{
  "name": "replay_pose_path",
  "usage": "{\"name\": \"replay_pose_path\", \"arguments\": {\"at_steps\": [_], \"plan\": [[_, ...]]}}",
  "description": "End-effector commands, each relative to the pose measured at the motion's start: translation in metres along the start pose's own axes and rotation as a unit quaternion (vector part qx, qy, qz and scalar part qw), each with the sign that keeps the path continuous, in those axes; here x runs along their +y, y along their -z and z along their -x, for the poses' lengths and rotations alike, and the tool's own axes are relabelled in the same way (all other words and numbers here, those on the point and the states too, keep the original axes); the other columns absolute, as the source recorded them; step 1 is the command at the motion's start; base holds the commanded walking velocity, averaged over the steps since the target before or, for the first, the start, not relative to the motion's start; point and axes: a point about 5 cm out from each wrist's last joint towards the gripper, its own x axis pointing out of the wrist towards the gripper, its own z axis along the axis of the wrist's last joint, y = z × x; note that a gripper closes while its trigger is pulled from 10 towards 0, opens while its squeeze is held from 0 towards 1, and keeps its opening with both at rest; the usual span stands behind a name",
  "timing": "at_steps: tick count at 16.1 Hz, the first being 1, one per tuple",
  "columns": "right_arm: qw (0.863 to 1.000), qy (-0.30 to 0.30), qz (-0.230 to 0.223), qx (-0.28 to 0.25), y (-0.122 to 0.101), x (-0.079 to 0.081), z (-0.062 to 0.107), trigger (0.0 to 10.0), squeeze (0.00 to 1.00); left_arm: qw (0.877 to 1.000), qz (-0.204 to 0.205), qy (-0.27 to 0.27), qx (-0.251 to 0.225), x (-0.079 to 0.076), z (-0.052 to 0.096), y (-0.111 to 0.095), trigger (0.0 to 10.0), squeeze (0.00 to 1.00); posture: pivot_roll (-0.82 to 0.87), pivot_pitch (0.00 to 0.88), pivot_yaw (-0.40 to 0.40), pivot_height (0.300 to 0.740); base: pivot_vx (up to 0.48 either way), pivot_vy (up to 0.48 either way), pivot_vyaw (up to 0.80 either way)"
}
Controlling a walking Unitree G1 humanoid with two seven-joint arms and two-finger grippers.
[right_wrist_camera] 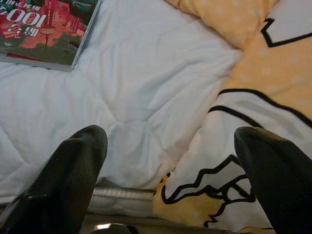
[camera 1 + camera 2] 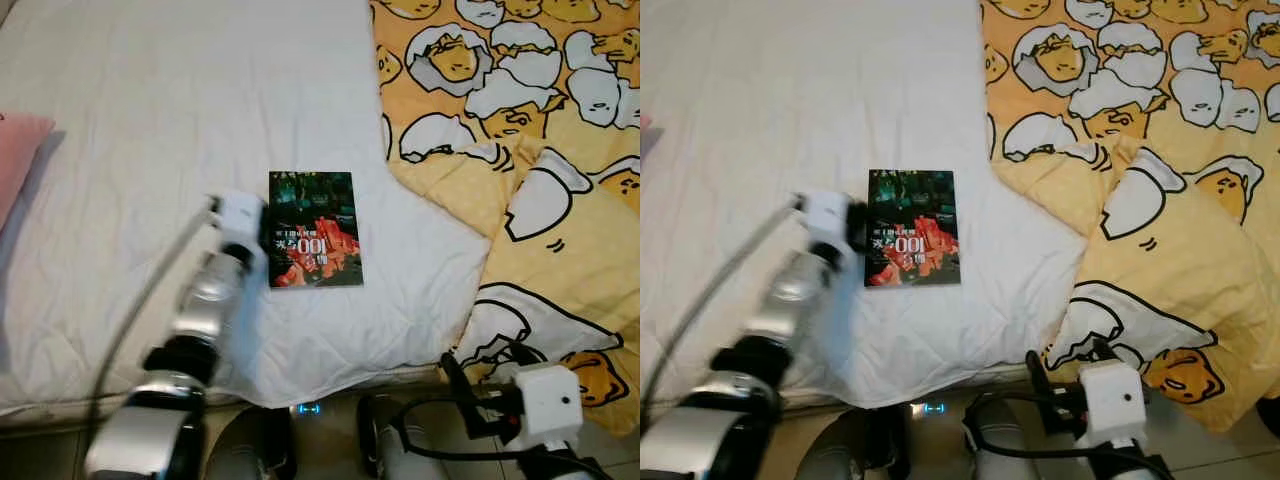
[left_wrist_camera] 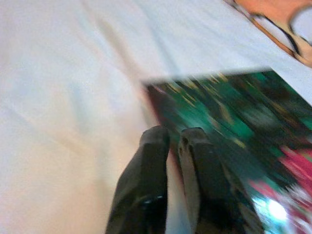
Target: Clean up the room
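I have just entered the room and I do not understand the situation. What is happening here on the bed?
The robot is reaching for a dark green and red paperback book lying flat on the white quilted mattress. Its left gripper, fingers nearly closed, is at the book's left edge, not yet holding it. The right gripper hangs open low at the bed's edge, beside the yellow egg-cartoon blanket.

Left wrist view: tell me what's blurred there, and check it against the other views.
Left wrist view: the book smears, the left gripper fingers nearly shut. Left eye view: the left arm blurs, the book sharp. Right wrist view: the right gripper open, the bedsheet crisp.
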Motion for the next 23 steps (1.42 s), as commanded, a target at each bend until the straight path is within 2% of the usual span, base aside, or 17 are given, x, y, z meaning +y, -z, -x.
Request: {"name": "replay_pose_path", "arguments": {"at_steps": [1, 2, 3, 5, 6, 7, 9, 10, 11, 12, 13, 14, 16, 17, 21, 22, 23], "plan": [[1.000, -0.004, -0.001, 0.014, 0.006, 0.002, 0.000, 10.0, 0.00, 1.000, -0.003, -0.013, 0.014, 0.010, 0.007, 0.007, 0.0, 0.00, -0.31, 0.267, 0.004, 0.703, 0.000, 0.000, 0.00], [1.000, -0.005, -0.002, 0.013, 0.006, 0.002, -0.002, 10.0, 0.00, 0.999, -0.019, -0.024, 0.015, 0.023, 0.011, 0.003, 0.0, 0.00, -0.30, 0.256, 0.005, 0.703, 0.000, 0.000, 0.00], [1.000, -0.005, -0.002, 0.012, 0.007, 0.002, -0.003, 10.0, 0.00, 0.999, -0.030, -0.024, 0.012, 0.026, 0.012, 0.001, 0.0, 0.00, -0.29, 0.252, 0.006, 0.703, 0.000, 0.000, 0.00], [1.000, -0.001, 0.000, 0.000, 0.004, 0.001, -0.010, 10.0, 0.00, 0.999, -0.007, -0.002, -0.041, 0.004, 0.020, -0.021, 10.0, 0.00, -0.28, 0.237, 0.008, 0.703, 0.000, 0.000, 0.00], [1.000, 0.003, 0.011, -0.007, 0.000, 0.000, -0.015, 10.0, 0.00, 0.998, 0.005, -0.009, -0.057, -0.003, 0.024, -0.025, 10.0, 0.00, -0.28, 0.232, 0.007, 0.703, 0.000, 0.000, 0.00], [1.000, 0.006, 0.022, -0.014, -0.006, -0.001, -0.025, 10.0, 0.00, 0.997, 0.007, -0.026, -0.073, -0.007, 0.030, -0.028, 10.0, 1.00, -0.27, 0.228, 0.009, 0.703, 0.000, 0.000, 0.00], [0.999, 0.025, -0.005, -0.034, -0.022, -0.009, -0.052, 10.0, 0.00, 0.995, -0.010, -0.021, -0.101, -0.023, 0.041, -0.036, 10.0, 1.00, -0.25, 0.224, 0.009, 0.703, 0.000, 0.000, 0.00], [0.999, 0.029, -0.011, -0.039, -0.026, -0.010, -0.059, 10.0, 0.00, 0.994, -0.018, -0.016, -0.103, -0.030, 0.046, -0.039, 10.0, 1.00, -0.24, 0.224, 0.009, 0.703, 0.000, 0.000, 0.00], [0.999, 0.022, -0.019, -0.042, -0.027, -0.007, -0.067, 10.0, 0.92, 0.995, -0.025, -0.028, -0.096, -0.032, 0.054, -0.038, 10.0, 1.00, -0.22, 0.225, 0.009, 0.703, 0.000, 0.000, 0.00], [0.998, 0.020, -0.036, -0.047, -0.028, -0.006, -0.075, 10.0, 1.00, 0.994, -0.029, -0.050, -0.090, -0.030, 0.059, -0.036, 10.0, 1.00, -0.22, 0.225, 0.009, 0.703, 0.000, 0.000, 0.00], [0.996, 0.012, -0.068, -0.047, -0.029, -0.004, -0.094, 10.0, 1.00, 0.994, -0.021, -0.085, -0.063, -0.025, 0.066, -0.027, 10.0, 1.00, -0.20, 0.236, 0.010, 0.703, 0.000, 0.000, 0.00], [0.996, 0.008, -0.080, -0.046, -0.029, -0.002, -0.100, 10.0, 1.00, 0.994, -0.018, -0.095, -0.053, -0.023, 0.068, -0.024, 10.0, 1.00, -0.20, 0.236, 0.010, 0.703, 0.000, 0.000, 0.00], [0.991, -0.008, -0.126, -0.035, -0.031, 0.007, -0.135, 10.0, 1.00, 0.994, -0.022, -0.097, -0.054, -0.027, 0.077, -0.026, 10.0, 1.00, -0.15, 0.261, 0.016, 0.703, 0.000, 0.000, 0.00], [0.991, -0.010, -0.129, -0.036, -0.035, 0.009, -0.150, 10.0, 1.00, 0.993, -0.029, -0.101, -0.057, -0.026, 0.081, -0.031, 10.0, 1.00, -0.13, 0.267, 0.014, 0.703, 0.000, 0.000, 0.00], [0.990, -0.024, -0.135, -0.037, -0.041, 0.026, -0.185, 10.0, 1.00, 0.993, -0.040, -0.104, -0.044, -0.024, 0.096, -0.035, 10.0, 1.00, -0.05, 0.308, 0.016, 0.703, 0.000, 0.000, 0.00], [0.990, -0.022, -0.137, -0.035, -0.043, 0.030, -0.192, 10.0, 1.00, 0.993, -0.044, -0.099, -0.041, -0.025, 0.100, -0.036, 10.0, 0.64, -0.03, 0.315, 0.019, 0.703, 0.000, 0.000, 0.00], [0.989, -0.015, -0.142, -0.034, -0.044, 0.031, -0.195, 10.0, 0.00, 0.994, -0.042, -0.097, -0.042, -0.026, 0.102, -0.037, 10.0, 0.00, -0.02, 0.322, 0.019, 0.703, 0.000, 0.000, 0.00]]}}
